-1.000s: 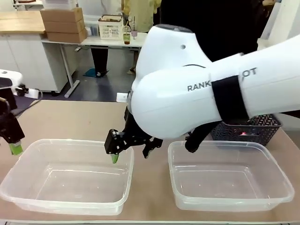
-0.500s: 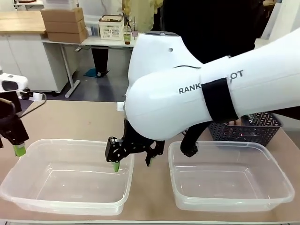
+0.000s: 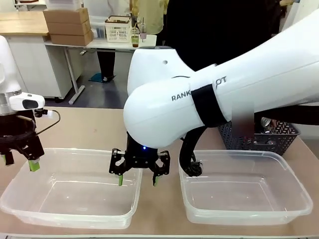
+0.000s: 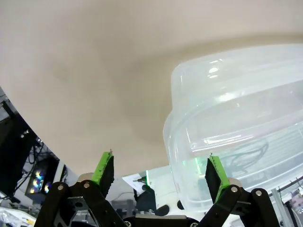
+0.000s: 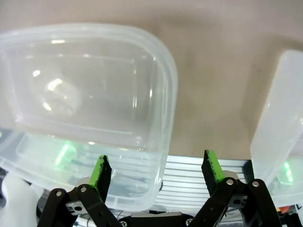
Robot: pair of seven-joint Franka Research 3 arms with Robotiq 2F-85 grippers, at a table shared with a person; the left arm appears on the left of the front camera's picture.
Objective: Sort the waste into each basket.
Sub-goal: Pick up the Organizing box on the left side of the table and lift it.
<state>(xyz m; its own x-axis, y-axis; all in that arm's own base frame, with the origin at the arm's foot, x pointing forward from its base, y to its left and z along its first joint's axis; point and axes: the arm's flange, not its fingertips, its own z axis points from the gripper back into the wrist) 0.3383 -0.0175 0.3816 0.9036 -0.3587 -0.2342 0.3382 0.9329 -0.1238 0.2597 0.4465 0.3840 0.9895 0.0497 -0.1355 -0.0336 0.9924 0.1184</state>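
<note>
Both grippers low at the left-hand clear tub (image 3: 70, 213), one at each end of it.

Left gripper (image 3: 19, 162): jaws about half open, holding nothing. Directly below it, the tub's far left corner, with the rolled rim passing between the fingertips: one green pad (image 3: 34, 166) on the tub side, the other on the table side. Seen from the left wrist, the same: rounded tub corner (image 4: 227, 94) ahead of one finger and partly in the gap, bare tan table (image 4: 94, 71) ahead of the other. Contact with the plastic: cannot tell.

Right gripper (image 3: 137, 180): reached across the middle, jaws likewise part open, nothing gripped. Beneath it, the tub's right wall, again between the fingertips. Seen from the right wrist, that tub (image 5: 94, 85) ahead of one finger, a strip of table ahead of the other, and the second clear tub (image 5: 279, 118) just past the strip, apart from both fingers.

Beyond the second tub and behind the right arm, a dark mesh basket (image 3: 259, 141); above its rim a silvery item (image 3: 265, 122), too hidden to name.
</note>
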